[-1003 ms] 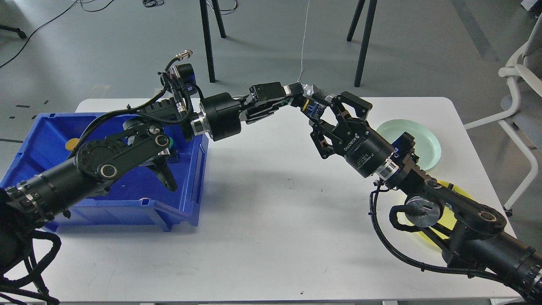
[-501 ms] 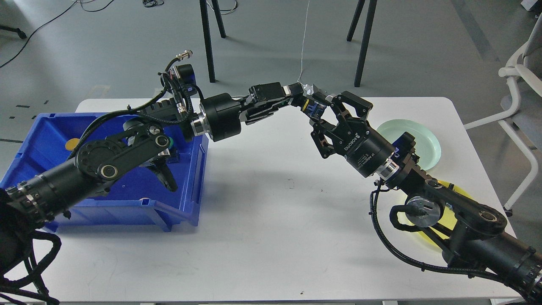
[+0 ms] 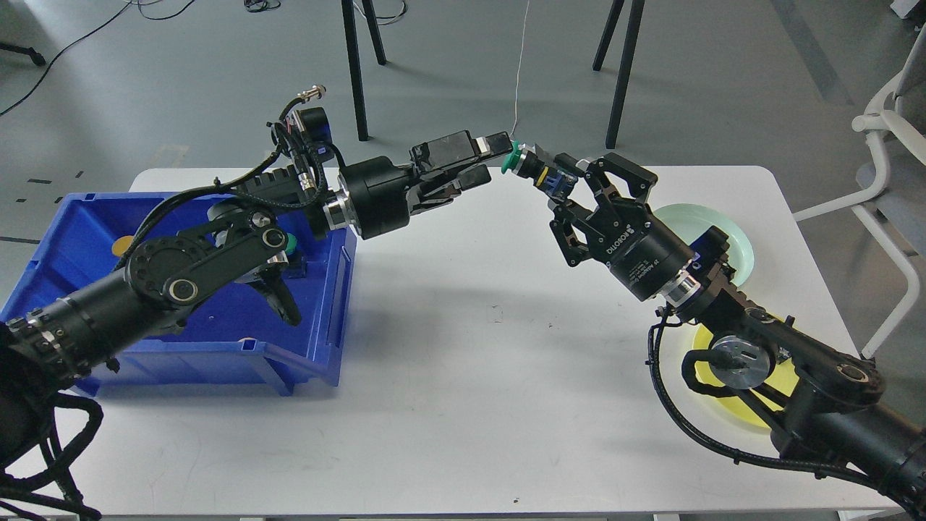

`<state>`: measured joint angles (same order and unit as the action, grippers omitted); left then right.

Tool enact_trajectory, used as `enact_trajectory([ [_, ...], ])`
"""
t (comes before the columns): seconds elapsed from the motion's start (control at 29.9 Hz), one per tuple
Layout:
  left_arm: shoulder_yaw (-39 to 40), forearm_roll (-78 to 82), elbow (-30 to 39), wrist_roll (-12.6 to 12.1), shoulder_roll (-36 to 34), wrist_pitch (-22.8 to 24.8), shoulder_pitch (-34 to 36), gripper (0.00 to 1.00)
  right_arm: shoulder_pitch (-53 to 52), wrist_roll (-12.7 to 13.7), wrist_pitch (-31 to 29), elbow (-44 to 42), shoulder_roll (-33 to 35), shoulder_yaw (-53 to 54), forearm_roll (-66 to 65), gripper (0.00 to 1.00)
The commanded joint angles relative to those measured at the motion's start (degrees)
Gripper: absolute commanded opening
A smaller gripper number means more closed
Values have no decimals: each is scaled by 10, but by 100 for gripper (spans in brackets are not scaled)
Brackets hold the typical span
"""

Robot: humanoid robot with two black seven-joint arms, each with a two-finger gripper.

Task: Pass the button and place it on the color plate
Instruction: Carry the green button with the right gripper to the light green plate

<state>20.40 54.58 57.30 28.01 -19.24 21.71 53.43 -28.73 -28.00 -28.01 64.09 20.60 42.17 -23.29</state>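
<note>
A push button [image 3: 534, 169] with a green cap and a blue-black body hangs in the air above the back of the white table [image 3: 463, 391]. My right gripper [image 3: 569, 182] is shut on its body end. My left gripper [image 3: 483, 159] is open just left of the green cap, its fingers apart and not touching the button. A pale green plate [image 3: 727, 235] lies at the right, behind my right wrist. A yellow plate [image 3: 745, 412] lies nearer the front right, partly hidden by my right arm.
A blue bin [image 3: 318, 340] stands at the table's left, under my left arm, with another green-capped button [image 3: 291, 244] and an orange piece [image 3: 120, 246] inside. Chair and table legs stand on the floor behind the table. A white chair [image 3: 886, 123] is at the right.
My left gripper has opened and stayed almost in place. My right gripper has shifted right with the button, whose green cap now shows between the two grippers.
</note>
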Motion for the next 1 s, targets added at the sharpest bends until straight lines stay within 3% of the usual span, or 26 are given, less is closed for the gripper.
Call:
enact_trajectory([
  [0.0,1,0,0,0,0,0,0,95,12,0,0,-19,39,39,0,1],
  [0.07,0,0,0,0,0,0,0,95,13,0,5,-47,58,48,-1,1],
  [0.33,0,0,0,0,0,3,0,95,-18,0,138,-166,105,13,-69,1],
  [0.7,2,-1,0,0,0,2,-2,95,-107,0,325,-367,14,-201,-126,1],
  [0.97,3,-1,0,0,0,1,-3,95,-119,0,368,-411,-7,-234,-127,1],
])
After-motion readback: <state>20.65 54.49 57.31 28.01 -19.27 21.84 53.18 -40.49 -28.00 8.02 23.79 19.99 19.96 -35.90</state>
